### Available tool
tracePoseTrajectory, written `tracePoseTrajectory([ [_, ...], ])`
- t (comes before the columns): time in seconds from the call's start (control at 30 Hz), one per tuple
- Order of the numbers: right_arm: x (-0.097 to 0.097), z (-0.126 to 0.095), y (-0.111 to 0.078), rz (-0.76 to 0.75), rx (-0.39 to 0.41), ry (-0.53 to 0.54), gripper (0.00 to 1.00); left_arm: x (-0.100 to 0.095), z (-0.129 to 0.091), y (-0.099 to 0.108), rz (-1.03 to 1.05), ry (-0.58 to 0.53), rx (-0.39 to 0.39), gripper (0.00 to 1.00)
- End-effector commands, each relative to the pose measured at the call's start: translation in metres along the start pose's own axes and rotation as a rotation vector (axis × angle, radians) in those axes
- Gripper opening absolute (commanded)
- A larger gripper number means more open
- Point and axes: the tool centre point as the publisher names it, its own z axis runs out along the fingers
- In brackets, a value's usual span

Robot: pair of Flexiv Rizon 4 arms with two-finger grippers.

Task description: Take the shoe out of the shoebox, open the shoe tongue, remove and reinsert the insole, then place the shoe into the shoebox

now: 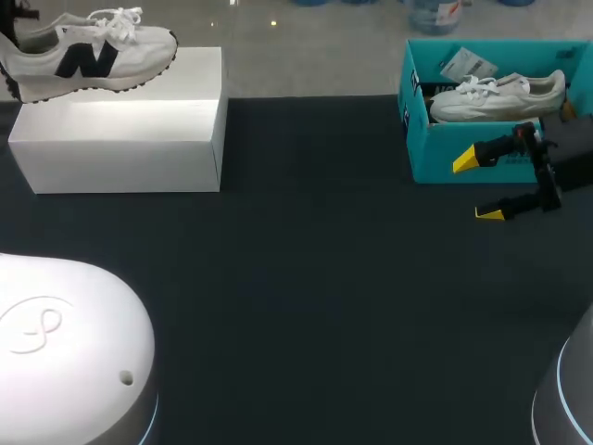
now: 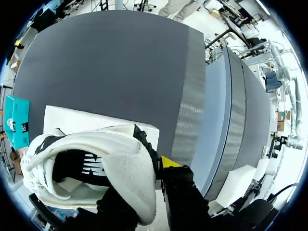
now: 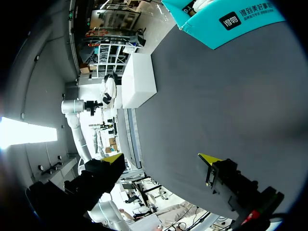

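White with a black N: sneaker (image 1: 93,51) at the upper left of the head view, sole-down in the air above the white box (image 1: 120,139), toe pointing right. Gripped at the heel by the left gripper (image 2: 147,175). In the left wrist view, one yellow-tipped finger (image 2: 169,161) set against the outside of the heel, the other tucked into the collar, heel wall pinched between them. At the upper right, open-topped teal shoebox (image 1: 435,158) with a low white shoe (image 1: 496,95) lying along its length, laces up. Just in front of that shoebox, at the right edge of the frame, right gripper (image 1: 477,186) spread wide over the dark table (image 1: 306,278). Same story in the right wrist view: yellow tips far apart, only tabletop between them, teal shoebox well ahead.
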Motion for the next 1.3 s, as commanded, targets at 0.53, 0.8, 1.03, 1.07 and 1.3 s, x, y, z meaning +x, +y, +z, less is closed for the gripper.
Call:
tracePoseTrajectory([
  [0.53, 0.0, 0.001, 0.0, 0.001, 0.0, -0.004, 1.0, -0.007, 0.014, 0.012, 0.477, -0.024, 0.009, 0.0],
  [0.8, 0.0, 0.001, 0.0, 0.001, 0.0, -0.004, 1.0, -0.007, 0.018, 0.013, 0.417, -0.032, 0.006, 0.0],
  [1.03, 0.0, 0.001, 0.0, 0.001, 0.0, -0.004, 1.0, -0.016, 0.029, 0.027, 0.367, 0.006, -0.022, 0.0],
  [1.07, 0.0, 0.001, 0.0, 0.001, 0.0, -0.004, 1.0, -0.018, 0.031, 0.029, 0.361, 0.013, -0.025, 0.0],
  [1.3, 0.0, 0.001, 0.0, 0.001, 0.0, -0.004, 1.0, -0.022, 0.041, 0.037, 0.331, 0.019, -0.033, 0.0],
])
